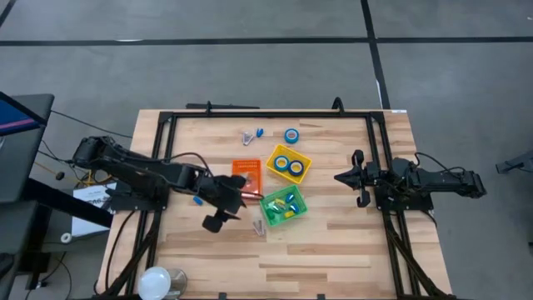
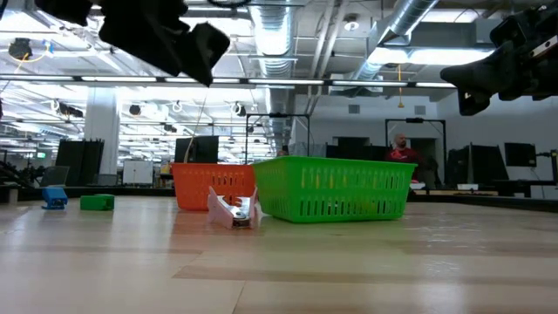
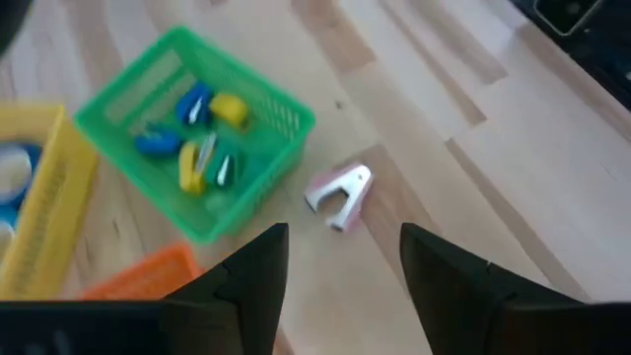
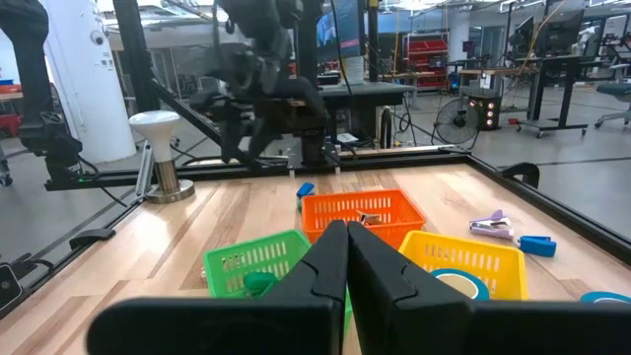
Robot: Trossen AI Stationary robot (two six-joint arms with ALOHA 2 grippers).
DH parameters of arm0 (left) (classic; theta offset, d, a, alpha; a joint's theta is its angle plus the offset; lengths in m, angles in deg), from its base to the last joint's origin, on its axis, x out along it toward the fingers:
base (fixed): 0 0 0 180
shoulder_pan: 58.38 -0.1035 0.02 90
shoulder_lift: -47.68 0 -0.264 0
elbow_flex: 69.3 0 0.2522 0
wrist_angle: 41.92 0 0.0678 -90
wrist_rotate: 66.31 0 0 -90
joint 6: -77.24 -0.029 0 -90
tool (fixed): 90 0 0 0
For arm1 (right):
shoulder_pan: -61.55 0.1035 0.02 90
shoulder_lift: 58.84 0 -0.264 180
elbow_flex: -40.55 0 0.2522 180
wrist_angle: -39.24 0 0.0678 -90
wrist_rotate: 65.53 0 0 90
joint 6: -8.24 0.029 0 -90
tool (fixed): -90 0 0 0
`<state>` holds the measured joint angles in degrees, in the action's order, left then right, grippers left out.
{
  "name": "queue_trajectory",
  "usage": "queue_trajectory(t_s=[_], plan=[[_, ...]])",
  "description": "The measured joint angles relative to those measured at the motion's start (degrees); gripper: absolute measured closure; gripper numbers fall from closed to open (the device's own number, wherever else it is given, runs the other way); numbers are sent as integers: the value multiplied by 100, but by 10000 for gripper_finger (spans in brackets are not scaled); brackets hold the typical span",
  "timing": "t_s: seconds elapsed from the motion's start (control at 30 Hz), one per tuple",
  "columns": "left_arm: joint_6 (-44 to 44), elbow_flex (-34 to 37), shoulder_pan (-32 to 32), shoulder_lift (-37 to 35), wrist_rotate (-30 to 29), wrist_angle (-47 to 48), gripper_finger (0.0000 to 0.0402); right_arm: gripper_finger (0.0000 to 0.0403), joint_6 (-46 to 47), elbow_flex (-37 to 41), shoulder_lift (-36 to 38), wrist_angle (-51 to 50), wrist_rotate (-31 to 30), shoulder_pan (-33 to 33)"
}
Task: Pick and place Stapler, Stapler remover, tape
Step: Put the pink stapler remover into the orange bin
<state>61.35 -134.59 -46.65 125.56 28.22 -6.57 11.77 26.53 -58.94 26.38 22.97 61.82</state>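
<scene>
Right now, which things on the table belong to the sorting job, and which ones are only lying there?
Job: loose tape roll, pale staple remover near the open left gripper, green bin, yellow bin, orange bin.
Just lying about: white domed object at the table's edge.
Right gripper waits shut, at the right.

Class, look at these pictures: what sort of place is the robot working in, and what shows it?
Probably an industrial lab or workshop hall: exposed ceiling ducts, rows of workstation desks, and a framed wooden table.

White lamp (image 1: pixel 155 282) at table (image 1: pixel 333 258) edge; person (image 2: pixel 399 147) in bkgd.
</scene>
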Motion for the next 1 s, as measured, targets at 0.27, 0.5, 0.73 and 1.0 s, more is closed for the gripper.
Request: queue_trajectory(t_s=[0.27,0.5,0.73,1.0], plan=[[-653,-7,21,88,-19,-543,224,402,0,1,-1,0,0,-1],[-1238,-7,23,649,530,-1040,233,402,1,1,0,0,0,0],[-1858,-7,21,1168,647,-1273,247,402,0,-1,0,0,0,0],[-1989,-7,160,1588,647,-1444,264,402,1,0,1,0,0,-1]])
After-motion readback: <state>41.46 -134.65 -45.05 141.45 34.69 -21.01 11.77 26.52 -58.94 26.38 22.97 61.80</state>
